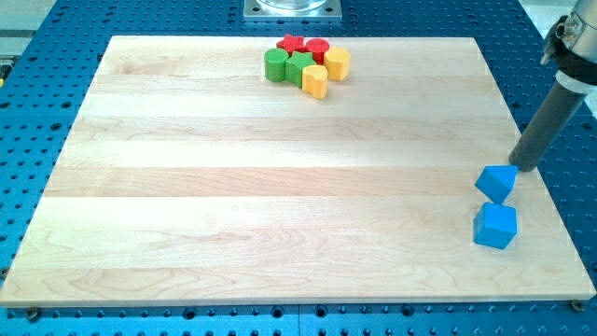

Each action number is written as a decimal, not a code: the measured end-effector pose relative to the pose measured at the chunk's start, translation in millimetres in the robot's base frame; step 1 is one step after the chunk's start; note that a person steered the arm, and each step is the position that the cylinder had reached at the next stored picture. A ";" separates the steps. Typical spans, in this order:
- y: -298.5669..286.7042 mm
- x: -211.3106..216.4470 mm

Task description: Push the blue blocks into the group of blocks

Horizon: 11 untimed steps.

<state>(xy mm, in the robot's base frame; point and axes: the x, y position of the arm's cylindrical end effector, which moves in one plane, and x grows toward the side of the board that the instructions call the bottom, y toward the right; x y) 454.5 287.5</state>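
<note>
My tip (519,168) is a bare rod end with nothing to open or clench, so it grasps nothing; it rests on the board (280,205) just at the two o'clock corner of the upper blue block (497,183), touching it or very nearly, I cannot tell which.

The second blue block (494,226) sits just at six o'clock of the first, close beside it, both near the view's right edge of the board. The group lies well apart, at roughly ten o'clock from them near the view's top: a red star (292,43), a red cylinder (318,49), a green cylinder (275,64), a green block (300,66) whose shape I cannot make out, a yellow cylinder (337,63) and a yellow block (315,81).

I judge the task barely begun: I am lining up behind the first blue block. From here a push would send it toward eight o'clock, into its neighbour. The next move calls for shifting round to the block's four o'clock side, so the push line runs toward ten o'clock at the cluster, and keeping contact centred so the block does not spin off.
</note>
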 end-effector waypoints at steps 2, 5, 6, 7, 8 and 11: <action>-1.3 107.3; -69.1 158.7; -84.2 157.6; -80.0 132.6; -62.5 82.5; -39.8 79.8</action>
<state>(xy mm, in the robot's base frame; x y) 534.2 247.7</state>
